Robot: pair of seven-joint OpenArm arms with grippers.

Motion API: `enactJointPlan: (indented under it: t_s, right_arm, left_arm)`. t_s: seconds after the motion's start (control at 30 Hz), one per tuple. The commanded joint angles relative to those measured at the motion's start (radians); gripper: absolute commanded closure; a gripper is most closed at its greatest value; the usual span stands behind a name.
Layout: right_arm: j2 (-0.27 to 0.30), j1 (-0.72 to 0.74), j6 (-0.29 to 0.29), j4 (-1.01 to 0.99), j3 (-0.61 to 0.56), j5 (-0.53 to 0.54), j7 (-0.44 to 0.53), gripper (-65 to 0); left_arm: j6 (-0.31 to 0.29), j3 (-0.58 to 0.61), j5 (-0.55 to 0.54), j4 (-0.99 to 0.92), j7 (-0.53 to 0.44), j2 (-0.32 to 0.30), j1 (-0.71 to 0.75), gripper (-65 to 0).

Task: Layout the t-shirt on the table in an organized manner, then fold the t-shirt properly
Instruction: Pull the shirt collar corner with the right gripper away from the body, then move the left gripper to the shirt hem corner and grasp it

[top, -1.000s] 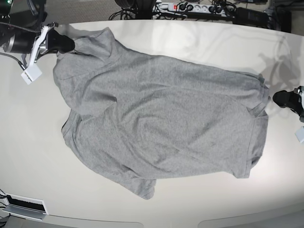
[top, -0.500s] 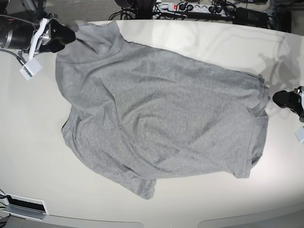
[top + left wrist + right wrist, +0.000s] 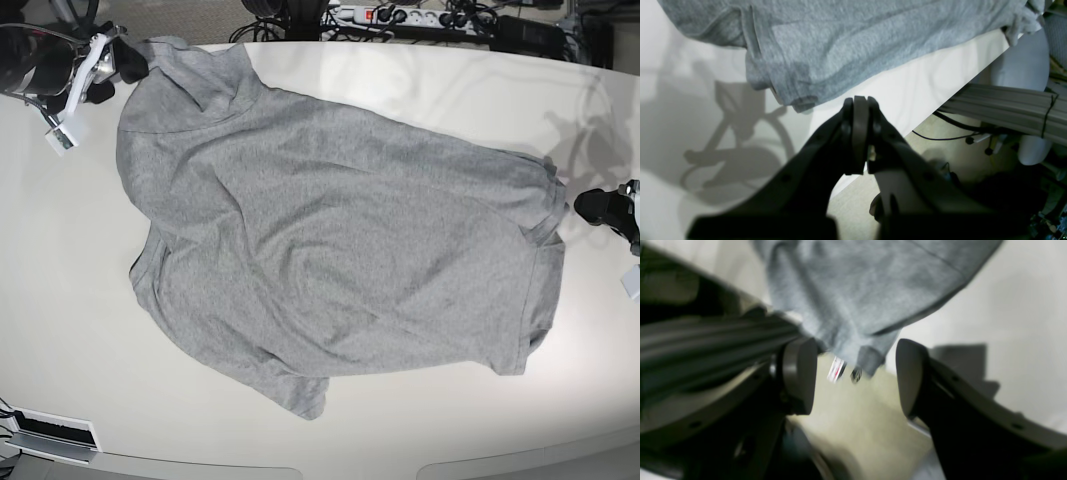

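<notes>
In the left wrist view, the left gripper (image 3: 858,110) sits at the centre of the frame with its black jaws clenched together on nothing, just short of the t-shirt (image 3: 853,43), whose grey cloth fills the upper part of the frame and ends in a folded corner close above the fingertips. The glossy table (image 3: 690,140) spreads to the left, and its edge runs diagonally toward the upper right. In the right wrist view, blurred, the right gripper (image 3: 855,373) has its jaws released and wide apart; a hemmed corner of the shirt hangs from the top of the frame down between the two pads, touching neither as far as can be told. In the base view, the shirt lies spread across the middle of the table, plain side up, with the right gripper at the upper left beside its top corner and the left gripper at the right edge beside the hem.
</notes>
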Motion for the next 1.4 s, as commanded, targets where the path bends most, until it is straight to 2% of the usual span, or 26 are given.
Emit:
enactJointPlan:
  t_s: [0.0,0.07,0.17,0.3,0.37,0.53,0.73,0.93,1.0,1.07,1.2,1.23,1.37]
  right_arm:
    - [-0.001,-0.003,0.005,-0.009,0.005,-0.032,0.057,-39.2]
    - [-0.021,-0.003,-0.006,-0.056,0.005,-0.111,0.154,-39.2]
    - [-0.035,-0.002,-0.064,-0.113,0.005,-0.117,0.244,-39.2]
    - [-0.035,0.037,-0.150,-0.179,0.005,-0.145,0.290,-39.2]
    - [-0.035,0.070,-0.171,-0.223,0.005,-0.163,0.296,-39.2]
    - [-0.035,0.178,-0.166,-0.362,0.005,-0.158,0.296,-39.2]
    - [-0.035,0.252,-0.099,-0.444,0.005,-0.149,0.295,-39.2]
    - [-0.035,0.260,-0.018,-0.447,0.005,-0.008,0.249,-39.2]
    - [-0.035,0.260,-0.012,-0.447,0.005,0.000,0.241,-38.6]
    - [-0.034,0.260,-0.013,-0.447,0.005,-0.004,0.242,-32.6]
    - [-0.034,0.260,0.005,-0.447,0.005,-0.003,0.242,-4.4]
    - [-0.034,0.260,0.005,-0.447,0.005,-0.003,0.241,0.0]
    - [-0.034,0.260,0.005,-0.447,0.005,-0.002,0.239,0.0]
  left_arm:
    - [-0.006,-0.014,-0.019,0.011,-0.007,-0.029,-0.016,0.0]
    - [-0.006,-0.014,-0.019,0.011,-0.007,-0.029,-0.016,0.0]
    - [-0.006,-0.014,-0.018,0.011,-0.007,-0.029,-0.016,0.0]
    - [-0.006,-0.014,-0.018,0.011,-0.007,-0.015,-0.016,0.0]
    - [-0.006,-0.014,-0.018,0.011,-0.007,-0.001,-0.016,0.0]
    - [-0.006,-0.014,-0.018,0.011,-0.007,0.020,-0.016,0.0]
    - [-0.006,-0.025,-0.012,0.011,-0.007,0.019,-0.016,0.0]
    - [-0.006,-0.136,-0.006,0.011,-0.007,0.020,-0.016,0.0]
    - [-0.006,-0.190,-0.006,0.011,-0.007,0.020,-0.016,0.0]
    - [-0.006,-0.246,-0.005,0.010,-0.007,0.020,-0.012,0.0]
    - [-0.006,-0.371,0.002,0.010,-0.007,0.020,0.036,0.0]
    - [-0.006,-0.404,0.008,0.010,-0.007,0.023,0.055,0.0]
    - [-0.006,-0.550,0.040,0.010,-0.007,0.058,0.146,0.0]
